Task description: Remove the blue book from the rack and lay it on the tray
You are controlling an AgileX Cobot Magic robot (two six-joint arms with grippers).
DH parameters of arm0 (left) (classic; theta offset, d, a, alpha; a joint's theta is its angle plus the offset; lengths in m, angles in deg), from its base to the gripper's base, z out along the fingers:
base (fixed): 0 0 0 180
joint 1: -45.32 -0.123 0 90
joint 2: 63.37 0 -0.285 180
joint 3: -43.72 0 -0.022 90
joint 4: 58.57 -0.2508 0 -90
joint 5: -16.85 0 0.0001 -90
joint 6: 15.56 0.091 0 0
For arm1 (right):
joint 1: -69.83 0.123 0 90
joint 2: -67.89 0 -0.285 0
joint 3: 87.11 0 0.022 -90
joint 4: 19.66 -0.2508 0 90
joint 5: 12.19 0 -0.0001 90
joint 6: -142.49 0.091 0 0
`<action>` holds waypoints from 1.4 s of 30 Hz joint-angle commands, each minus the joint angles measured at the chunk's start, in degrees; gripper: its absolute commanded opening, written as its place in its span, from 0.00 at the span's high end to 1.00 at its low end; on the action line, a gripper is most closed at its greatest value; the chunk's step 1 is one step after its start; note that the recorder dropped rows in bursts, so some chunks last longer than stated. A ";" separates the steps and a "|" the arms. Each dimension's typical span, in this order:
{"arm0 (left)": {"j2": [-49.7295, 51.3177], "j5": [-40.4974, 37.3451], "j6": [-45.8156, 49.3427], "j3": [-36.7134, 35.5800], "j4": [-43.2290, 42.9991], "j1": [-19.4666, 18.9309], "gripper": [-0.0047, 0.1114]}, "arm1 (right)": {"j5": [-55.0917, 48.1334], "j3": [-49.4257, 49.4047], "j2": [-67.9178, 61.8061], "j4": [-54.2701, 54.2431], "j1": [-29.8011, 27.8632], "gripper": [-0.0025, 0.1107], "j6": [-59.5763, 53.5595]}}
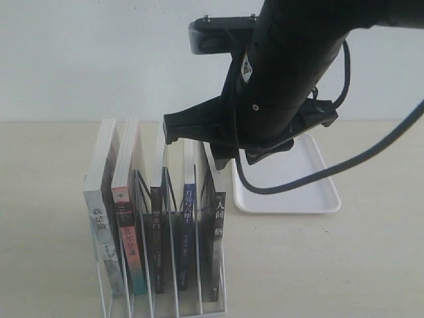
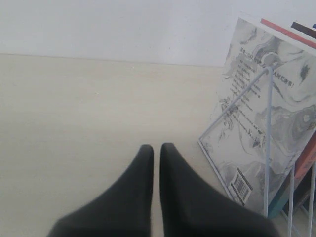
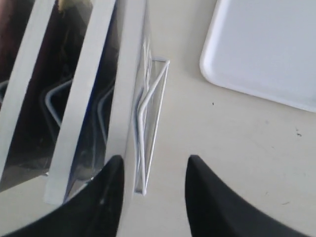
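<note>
The white wire rack (image 1: 222, 291) holds several upright books. The blue book (image 1: 188, 225), dark blue spine with white characters, stands second from the right, between two black-spined books. My right gripper (image 1: 242, 154) hangs open over the rack's far end. In the right wrist view it (image 3: 155, 159) straddles the outermost black-spined book (image 3: 129, 79) and the rack's end wire (image 3: 148, 98), and the blue book's top edge (image 3: 81, 108) lies just outside one finger. The white tray (image 1: 291, 189) (image 3: 266, 49) lies bare to the right of the rack. My left gripper (image 2: 156, 148) is shut on nothing, above the table.
A marble-grey book (image 1: 99, 218) (image 2: 266, 123) stands at the rack's left end, with a red-and-teal-spined book (image 1: 127, 245) beside it. The right arm's black cable (image 1: 311, 175) loops over the tray. A pale wall closes off the back of the table.
</note>
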 commanded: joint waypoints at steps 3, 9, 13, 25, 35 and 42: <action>-0.22 0.05 0.23 -0.22 -0.18 -0.06 0.92 | 0.00 0.33 0.10 -1.30 0.15 0.69 -2.37; -0.22 0.05 0.23 -0.22 -0.18 -0.06 0.92 | 0.49 0.33 1.77 -3.25 0.15 0.69 -4.28; -0.22 0.05 0.23 -0.22 -0.18 -0.06 0.92 | 0.38 0.21 1.67 -4.78 0.15 0.69 -6.68; -0.22 0.05 0.23 -0.22 -0.18 -0.06 0.92 | 4.80 -3.18 1.67 -6.10 0.15 0.55 -7.10; -0.22 0.05 0.23 -0.22 -0.18 -0.06 0.92 | 4.56 -3.18 -0.48 -8.09 0.15 0.78 -8.66; -0.22 0.05 0.23 -0.22 -0.18 -0.06 0.92 | 4.24 -3.18 -1.04 -8.71 0.15 0.79 -8.81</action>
